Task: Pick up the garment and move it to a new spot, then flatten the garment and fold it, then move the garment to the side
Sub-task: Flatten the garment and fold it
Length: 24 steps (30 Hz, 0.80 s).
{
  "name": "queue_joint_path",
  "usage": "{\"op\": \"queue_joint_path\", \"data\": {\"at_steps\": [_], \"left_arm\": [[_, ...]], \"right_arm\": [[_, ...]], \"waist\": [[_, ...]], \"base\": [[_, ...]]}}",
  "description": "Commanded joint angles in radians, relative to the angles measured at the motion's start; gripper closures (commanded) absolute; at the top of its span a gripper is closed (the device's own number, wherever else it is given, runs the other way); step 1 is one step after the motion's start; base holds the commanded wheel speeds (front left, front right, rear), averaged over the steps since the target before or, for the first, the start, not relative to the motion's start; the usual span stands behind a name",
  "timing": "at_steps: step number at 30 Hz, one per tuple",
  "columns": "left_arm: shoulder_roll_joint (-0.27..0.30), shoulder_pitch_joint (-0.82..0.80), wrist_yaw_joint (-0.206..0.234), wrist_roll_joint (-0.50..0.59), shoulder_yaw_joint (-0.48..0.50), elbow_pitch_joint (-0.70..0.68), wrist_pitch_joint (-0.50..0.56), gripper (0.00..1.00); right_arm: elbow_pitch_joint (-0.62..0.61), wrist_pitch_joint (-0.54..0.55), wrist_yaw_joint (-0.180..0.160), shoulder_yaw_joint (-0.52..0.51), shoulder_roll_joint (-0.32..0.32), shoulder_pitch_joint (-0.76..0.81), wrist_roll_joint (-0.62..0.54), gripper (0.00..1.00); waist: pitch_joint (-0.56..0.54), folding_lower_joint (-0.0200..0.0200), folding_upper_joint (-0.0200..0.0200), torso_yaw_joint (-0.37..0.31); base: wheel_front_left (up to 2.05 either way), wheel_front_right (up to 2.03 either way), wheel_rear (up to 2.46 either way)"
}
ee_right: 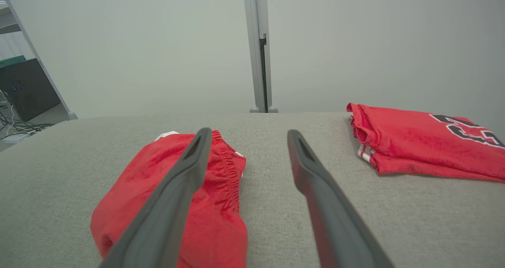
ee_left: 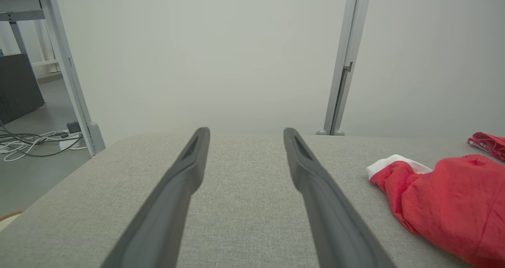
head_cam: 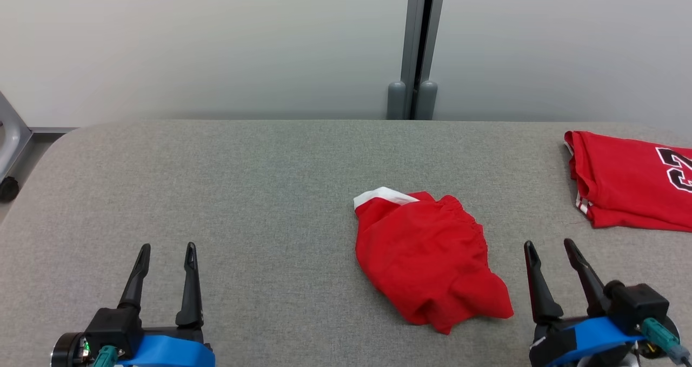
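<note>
On the grey surface [head_cam: 243, 183], the red shorts [head_cam: 427, 259] lie in a crumpled heap, right of centre in the head view. A white hem edge is turned up at their far left corner. The gathered elastic waistband runs along their right side.

Left arm: the left claw [head_cam: 167, 246] sits at the lower left of the head view, wrist low and fingers pointing toward the far wall. Its two dark fingers are spread and hold nothing, with bare surface between them. In the left wrist view, the left claw [ee_left: 245, 130] reaches low and nearly level over the surface, and the red shorts [ee_left: 446, 205] lie well apart at the right edge.

Right arm: the right claw [head_cam: 549, 242] sits at the lower right, fingers leaning slightly left. Its fingers are likewise spread and empty. It stands just beside the near right corner of the shorts without touching them. In the right wrist view, the right claw [ee_right: 249, 131] points across the surface, and its left finger crosses in front of the red shorts [ee_right: 213, 216].

A folded red jersey [head_cam: 632, 183] with a black-and-white number lies at the far right of the surface, well apart from the shorts. A grey post [head_cam: 416, 42] stands behind the far edge.
</note>
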Motion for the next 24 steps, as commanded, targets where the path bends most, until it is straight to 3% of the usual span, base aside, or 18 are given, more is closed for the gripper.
{"op": "queue_joint_path", "data": {"at_steps": [1,8,24], "left_arm": [[-0.002,0.0,-0.004,0.005,0.001,-0.002,-0.004,0.0],[-0.016,-0.033,-0.019,0.017,0.004,0.002,-0.004,0.0],[-0.035,-0.075,-0.039,0.04,0.019,0.008,-0.004,0.0]], "right_arm": [[0.005,0.001,0.0,-0.001,-0.002,-0.015,-0.008,0.0],[0.09,0.02,0.0,0.011,-0.008,-0.117,-0.017,0.0],[0.477,-0.002,0.0,0.05,-0.007,-0.191,0.007,0.0]], "waist": [[0.003,0.0,0.0,0.001],[0.034,0.0,0.0,0.017],[0.102,0.0,0.0,0.05]], "base": [[0.0,0.0,0.0],[0.0,0.0,0.0],[0.0,0.0,0.0]]}}
